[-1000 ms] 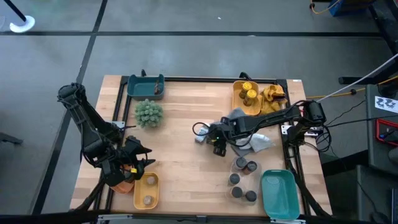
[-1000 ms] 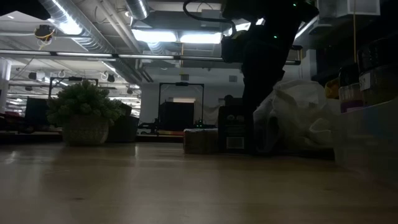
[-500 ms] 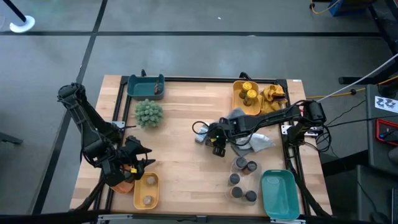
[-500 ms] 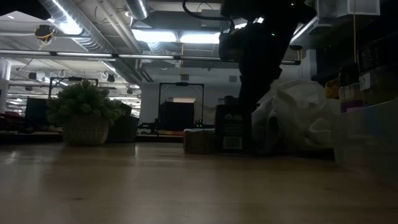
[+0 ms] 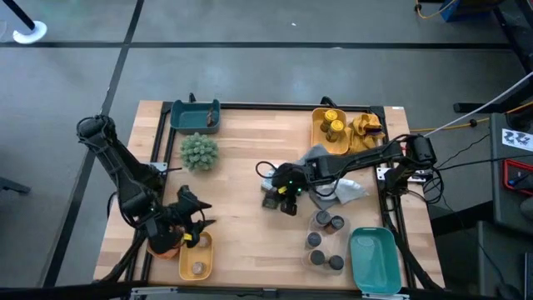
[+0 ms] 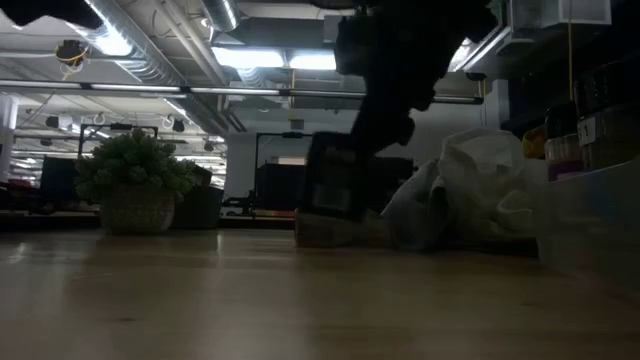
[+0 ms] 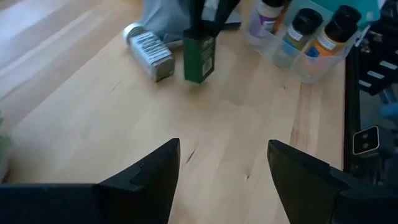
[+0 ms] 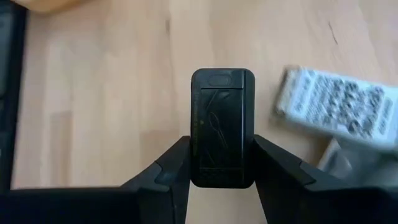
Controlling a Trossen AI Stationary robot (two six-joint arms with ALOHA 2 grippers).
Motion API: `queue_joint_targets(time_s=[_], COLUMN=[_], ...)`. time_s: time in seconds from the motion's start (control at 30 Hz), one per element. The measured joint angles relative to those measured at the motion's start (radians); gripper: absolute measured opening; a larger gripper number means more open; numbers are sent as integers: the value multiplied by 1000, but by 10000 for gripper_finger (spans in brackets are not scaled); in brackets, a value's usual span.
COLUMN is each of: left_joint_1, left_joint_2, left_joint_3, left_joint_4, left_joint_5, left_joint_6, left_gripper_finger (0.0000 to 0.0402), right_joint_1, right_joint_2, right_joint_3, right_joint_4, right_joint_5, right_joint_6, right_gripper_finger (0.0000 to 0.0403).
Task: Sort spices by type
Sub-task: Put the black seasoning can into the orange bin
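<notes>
My right gripper (image 5: 284,197) reaches to the table's middle and is shut on a dark green spice tin (image 7: 199,56), which also shows in the low view (image 6: 335,186). A silver jar (image 7: 149,54) lies on its side on the table beside the tin. Several jars (image 5: 325,240) stand near the right near corner. Yellow-lidded jars (image 5: 332,127) sit in the far yellow tray. My left gripper (image 7: 224,174) is open above the table near the left near corner, beside a yellow tray (image 5: 196,254) that holds two grey jars. My right gripper pinches the green tin between its two fingers, on the narrow sides near its top end (image 8: 222,143). The fingers (image 7: 206,15) come from above, pointing down. The tin hangs below them, tilted and lifted clear of the table.
A bushy green plant (image 5: 200,151) stands at the far left. Grey and white cloths (image 5: 335,182) lie right of the middle, a yellow cloth (image 5: 366,125) at the far right. Teal trays sit far left (image 5: 196,115) and near right (image 5: 373,260). Bare wood lies between the arms.
My right gripper has lifted the green tin off the table and carried it a little toward the left edge; the tin, upright before, now hangs tilted. My left gripper has shifted slightly toward the near edge, over the yellow tray's edge.
</notes>
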Motion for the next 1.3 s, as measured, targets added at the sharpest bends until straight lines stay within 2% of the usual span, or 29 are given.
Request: queue_joint_targets(time_s=[0.1,0.3,0.47,0.63,0.83,1.0,1.3], left_joint_1=[38,160,282,391,481,529,577], left_joint_2=[23,28,28,43,147,253,376], left_joint_3=[0,0,0,0,0,0,0], left_joint_4=[87,222,304,425,649,790,838], left_joint_5=[26,172,274,320,419,498,532], left_joint_6=[100,247,383,529,723,811,867], left_gripper_finger=[226,226,226,226,226,226,226], right_joint_1=[0,30,69,109,133,132,132], right_joint_2=[0,0,0,0,0,0,0], right_joint_3=[0,0,0,0,0,0,0], right_joint_4=[49,111,119,119,120,119,118], right_joint_5=[-24,-21,13,69,119,126,125], right_joint_6=[0,-23,-29,-30,-13,59,61], right_gripper_finger=[143,143,144,145,146,146,146])
